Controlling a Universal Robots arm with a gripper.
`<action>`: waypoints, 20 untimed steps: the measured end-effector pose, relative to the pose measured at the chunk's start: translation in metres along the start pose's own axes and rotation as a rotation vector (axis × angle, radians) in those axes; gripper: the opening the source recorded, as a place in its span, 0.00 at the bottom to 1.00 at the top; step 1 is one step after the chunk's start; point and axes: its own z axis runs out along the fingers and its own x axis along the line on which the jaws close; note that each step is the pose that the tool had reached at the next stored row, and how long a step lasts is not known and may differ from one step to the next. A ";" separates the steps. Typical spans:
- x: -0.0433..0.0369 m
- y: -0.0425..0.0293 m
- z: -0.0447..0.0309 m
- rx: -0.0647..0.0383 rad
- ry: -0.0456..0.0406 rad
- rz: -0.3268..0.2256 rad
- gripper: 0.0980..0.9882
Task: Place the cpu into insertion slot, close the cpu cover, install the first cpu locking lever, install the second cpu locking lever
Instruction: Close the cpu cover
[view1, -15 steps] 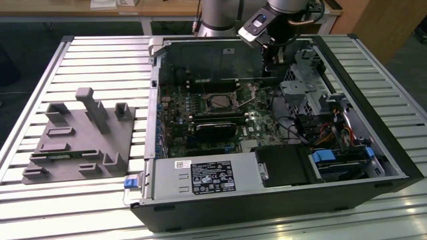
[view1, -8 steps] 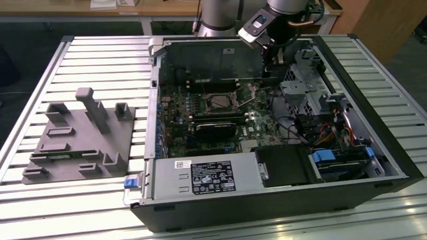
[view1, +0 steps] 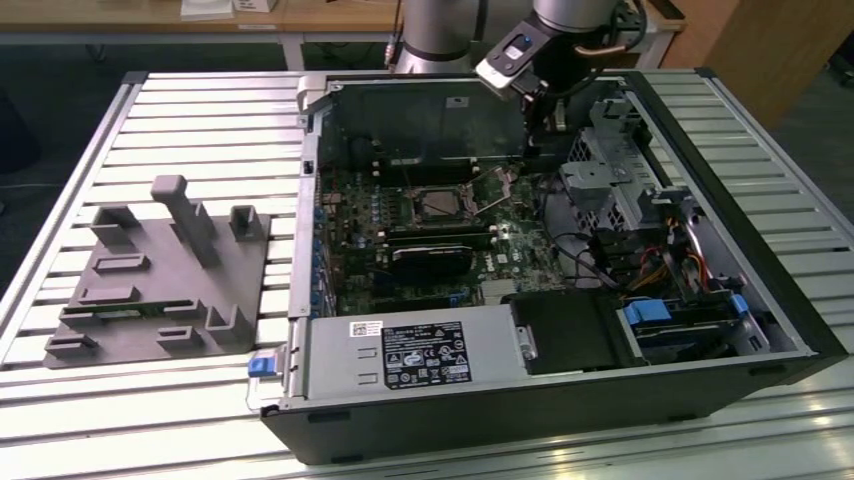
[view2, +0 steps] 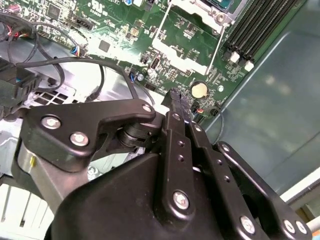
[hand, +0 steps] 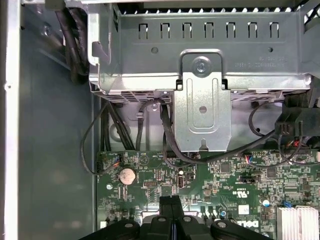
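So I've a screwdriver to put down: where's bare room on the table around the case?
Bare slats of the table lie beyond the grey fixture and along the near edge before it. Inside the case, cables and the motherboard fill the floor.

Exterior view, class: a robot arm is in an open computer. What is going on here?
The arm reaches into the open case. Its tool is shut on nothing that shows and hovers above the motherboard near the coin battery, off to one side of the cpu socket. What sits in that socket cannot be told.
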 end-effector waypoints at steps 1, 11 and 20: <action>-0.0001 0.0000 0.0018 0.000 0.0001 0.000 0.01; -0.0003 -0.0003 0.0141 0.000 -0.0001 0.000 0.01; -0.0007 -0.0006 0.0304 0.000 -0.0004 0.000 0.01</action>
